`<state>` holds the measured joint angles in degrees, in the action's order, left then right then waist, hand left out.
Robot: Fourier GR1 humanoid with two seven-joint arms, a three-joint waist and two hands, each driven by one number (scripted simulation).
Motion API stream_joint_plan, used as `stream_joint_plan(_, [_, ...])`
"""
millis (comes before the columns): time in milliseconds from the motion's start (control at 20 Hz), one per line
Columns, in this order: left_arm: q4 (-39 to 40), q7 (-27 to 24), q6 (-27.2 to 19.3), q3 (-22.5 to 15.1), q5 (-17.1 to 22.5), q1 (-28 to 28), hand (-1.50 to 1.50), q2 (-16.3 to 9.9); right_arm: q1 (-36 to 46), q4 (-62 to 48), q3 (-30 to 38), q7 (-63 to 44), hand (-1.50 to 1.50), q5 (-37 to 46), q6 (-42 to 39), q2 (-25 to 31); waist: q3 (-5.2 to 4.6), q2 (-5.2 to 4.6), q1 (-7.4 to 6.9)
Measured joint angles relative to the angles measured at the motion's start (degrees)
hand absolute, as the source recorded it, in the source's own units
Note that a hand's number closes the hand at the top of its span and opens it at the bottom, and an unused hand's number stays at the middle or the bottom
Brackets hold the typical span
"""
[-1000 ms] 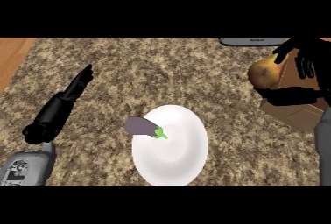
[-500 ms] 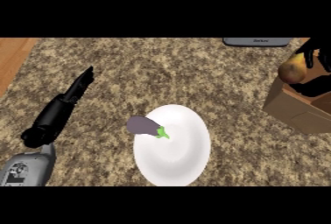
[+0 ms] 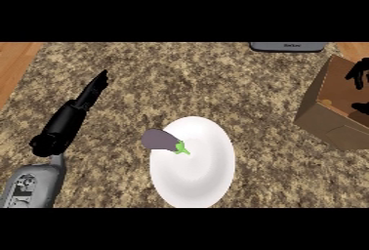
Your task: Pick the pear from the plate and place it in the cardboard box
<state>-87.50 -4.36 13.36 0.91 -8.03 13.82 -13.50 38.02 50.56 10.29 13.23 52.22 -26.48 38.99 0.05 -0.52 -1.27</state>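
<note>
- Head view: right hand (image 3: 358, 88) is now over the cardboard box (image 3: 338, 124) at 3 o'clock, at the frame's right edge; a second ago it was carrying a brownish, pear-coloured thing toward the box.
- Only dark fingers show inside the box opening. Can't tell whether they're curled or spread, but they no longer hold the pear.
- Pear: not plainly visible. A small yellowish spot shows inside the box near its left wall; might be the pear, can't confirm.
- White plate (image 3: 198, 168) sits at 6 o'clock, unchanged. Purple eggplant (image 3: 161, 139) lies across its upper-left rim, same spot as before.
- Left hand (image 3: 86, 97) rests at 9 o'clock, fingers straight, holding nothing, not moved.
- Judgement: transport is done and this is the release stage; what's left is pulling the hand clear of the box.
</note>
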Motion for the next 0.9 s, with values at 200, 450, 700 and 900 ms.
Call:
stream_joint_plan(200, [-1.5, 0.5, 0.3, 0.2, 0.1, -0.8, 0.00, -0.1, 1.0, -5.6, -1.2, 8.3, -1.50, -0.3, -1.4, 1.3, 0.01, 0.13, 0.08])
stream_joint_plan(450, [-1.0, 0.6, -0.2, 0.0, -0.6, -0.3, 0.00, 0.4, 4.4, -9.6, 4.5, 15.2, -1.50, -6.8, -0.7, -0.4, 0.06, 0.15, 0.33])
stream_joint_plan(700, [-1.1, 0.7, 0.0, 0.3, -0.4, -1.0, 0.00, 0.1, 7.9, -15.1, 18.2, 13.8, -1.50, -20.8, -3.7, -3.9, 0.09, 0.42, 0.83])
stream_joint_plan(900, [-1.9, 1.2, 0.1, 0.0, -0.4, -1.3, 0.00, 0.4, 10.8, -21.5, 27.1, 8.8, -1.50, -28.6, -5.5, -1.9, 0.08, 0.25, 0.43])
